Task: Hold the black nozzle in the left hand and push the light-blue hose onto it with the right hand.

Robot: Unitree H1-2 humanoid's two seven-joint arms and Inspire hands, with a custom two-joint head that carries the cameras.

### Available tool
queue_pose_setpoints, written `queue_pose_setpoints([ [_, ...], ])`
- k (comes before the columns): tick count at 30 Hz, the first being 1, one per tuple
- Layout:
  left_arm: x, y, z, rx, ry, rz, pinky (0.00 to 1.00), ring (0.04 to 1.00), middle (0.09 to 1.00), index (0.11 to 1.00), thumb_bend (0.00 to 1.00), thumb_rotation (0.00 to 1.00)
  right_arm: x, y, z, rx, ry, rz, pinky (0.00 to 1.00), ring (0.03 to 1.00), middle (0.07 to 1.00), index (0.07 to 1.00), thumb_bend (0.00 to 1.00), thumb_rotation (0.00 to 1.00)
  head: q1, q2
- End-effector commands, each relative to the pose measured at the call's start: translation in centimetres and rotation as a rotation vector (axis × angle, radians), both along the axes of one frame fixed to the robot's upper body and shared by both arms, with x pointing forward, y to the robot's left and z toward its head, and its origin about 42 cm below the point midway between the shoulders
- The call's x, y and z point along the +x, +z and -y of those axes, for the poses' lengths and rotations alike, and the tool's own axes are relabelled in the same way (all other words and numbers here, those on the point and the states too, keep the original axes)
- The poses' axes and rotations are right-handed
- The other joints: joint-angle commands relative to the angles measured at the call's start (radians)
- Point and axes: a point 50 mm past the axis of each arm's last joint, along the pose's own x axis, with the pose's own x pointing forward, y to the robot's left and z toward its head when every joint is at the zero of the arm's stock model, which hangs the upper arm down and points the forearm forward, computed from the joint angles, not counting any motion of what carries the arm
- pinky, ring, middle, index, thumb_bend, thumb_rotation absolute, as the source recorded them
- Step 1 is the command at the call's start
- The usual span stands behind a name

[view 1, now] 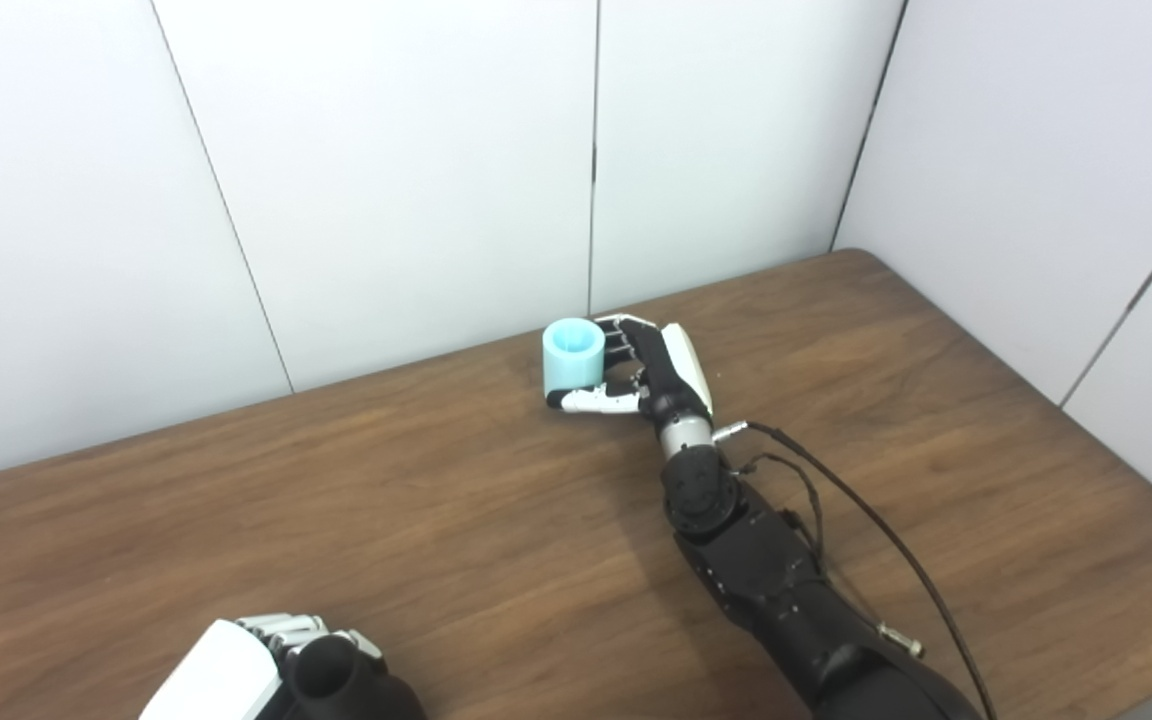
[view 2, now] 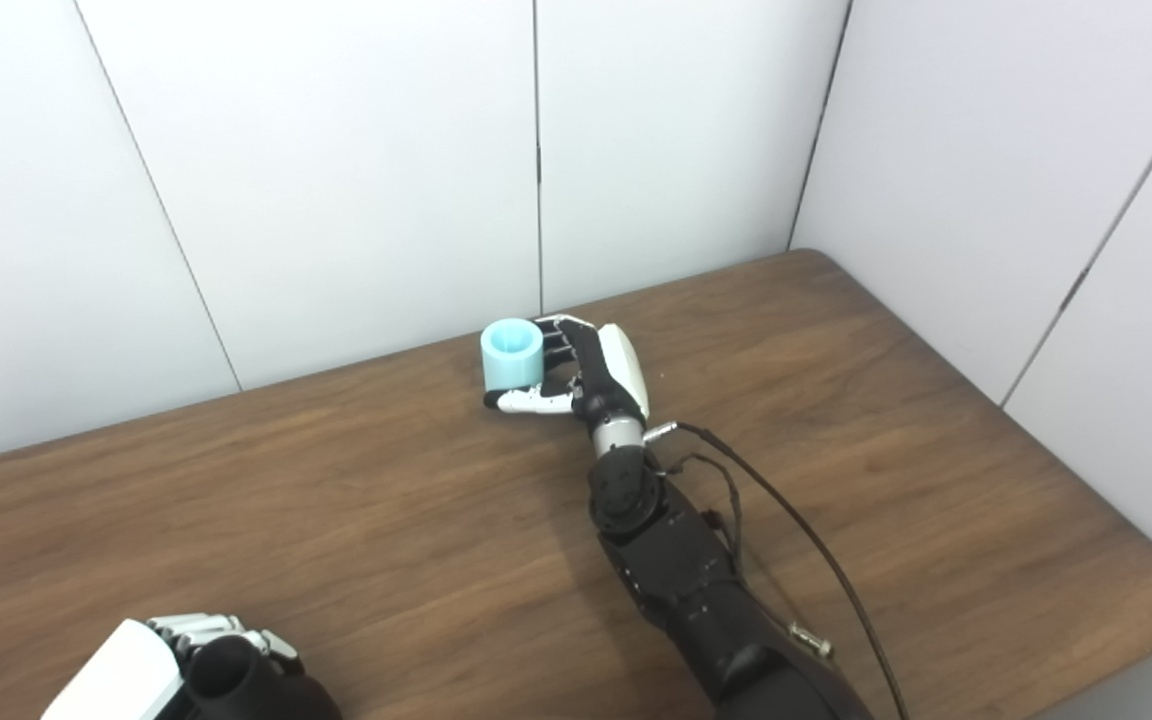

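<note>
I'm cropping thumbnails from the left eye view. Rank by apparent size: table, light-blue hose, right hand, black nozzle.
1. table, fills the lower half.
2. right hand, closing on the hose.
3. black nozzle, then light-blue hose; the nozzle, in the left hand, is cut off by the frame edge and nearer the camera.

The hose [view 1: 573,352] is a pale, even light blue, and the nozzle [view 1: 336,675] is matt black. The right hand [view 1: 648,375] is black with a white back and white thumb; the left hand [view 1: 246,665] shows white with grey fingers. The surface [view 1: 336,520] is brown, streaked with darker wood grain, against plain white wall panels [view 1: 386,170] split by thin dark seams.
</note>
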Motion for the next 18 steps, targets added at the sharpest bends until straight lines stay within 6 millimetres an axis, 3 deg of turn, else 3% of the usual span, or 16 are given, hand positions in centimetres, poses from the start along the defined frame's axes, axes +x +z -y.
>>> queue_pose_setpoints([
  [1, -7.57, -7.15, -0.51, 0.012, 0.006, -0.27, 0.37, 0.473, 0.481, 0.49, 0.52, 0.0, 1.57, 2.83, 0.28, 0.016, -0.018, 0.124, 0.51, 0.568, 0.579, 0.579, 0.87, 0.13, 0.0, 0.001],
  [2, -7.59, -7.15, -0.52, 0.012, 0.007, -0.271, 0.37, 0.474, 0.481, 0.49, 0.52, 0.0, 1.59, 2.8, 0.27, 0.022, -0.02, 0.131, 0.5, 0.563, 0.57, 0.57, 0.86, 0.11, 0.0, 0.001],
  [3, -7.6, -7.15, -0.53, 0.013, 0.007, -0.272, 0.37, 0.474, 0.481, 0.49, 0.52, 0.0, 1.61, 2.78, 0.26, 0.024, -0.022, 0.136, 0.5, 0.553, 0.554, 0.526, 0.69, 0.11, 0.0, 0.001],
  [4, -7.61, -7.16, -0.54, 0.014, 0.008, -0.274, 0.37, 0.474, 0.481, 0.49, 0.52, 0.0, 1.61, 2.75, 0.25, 0.024, -0.023, 0.139, 0.5, 0.553, 0.554, 0.526, 0.69, 0.11, 0.0, 0.001],
  [5, -7.61, -7.17, -0.55, 0.013, 0.009, -0.275, 0.37, 0.475, 0.482, 0.49, 0.52, 0.0, 1.6, 2.7, 0.23, 0.027, -0.025, 0.141, 0.5, 0.55, 0.548, 0.504, 0.59, 0.13, 0.0, 0.001],
  [6, -7.62, -7.18, -0.56, 0.013, 0.009, -0.276, 0.37, 0.475, 0.481, 0.49, 0.52, 0.0, 1.6, 2.64, 0.2, 0.028, -0.027, 0.143, 0.5, 0.547, 0.542, 0.496, 0.56, 0.13, 0.0, 0.001],
  [8, -7.64, -7.19, -0.61, 0.012, 0.01, -0.275, 0.37, 0.475, 0.481, 0.491, 0.52, 0.0, 1.6, 2.58, 0.14, 0.025, -0.03, 0.143, 0.49, 0.536, 0.529, 0.489, 0.53, 0.13, -0.007, 0.005],
  [11, -7.63, -7.16, -0.65, 0.017, 0.008, -0.273, 0.37, 0.477, 0.481, 0.49, 0.52, 0.0, 1.57, 2.51, 0.05, 0.003, -0.025, 0.148, 0.47, 0.522, 0.494, 0.484, 0.53, 0.01, -0.008, 0.006],
  [14, -7.61, -7.16, -0.65, 0.018, 0.008, -0.275, 0.37, 0.477, 0.481, 0.491, 0.52, 0.0, 1.53, 2.45, -0.02, -0.023, -0.008, 0.158, 0.36, 0.443, 0.463, 0.496, 0.53, 0.0, -0.008, 0.006],
  [18, -7.49, -7.19, -0.66, 0.026, 0.006, -0.277, 0.37, 0.477, 0.482, 0.49, 0.52, 0.0, 1.54, 2.63, -0.19, -0.042, 0.011, 0.138, 0.37, 0.434, 0.479, 0.486, 0.53, 0.0, -0.009, 0.008],
])
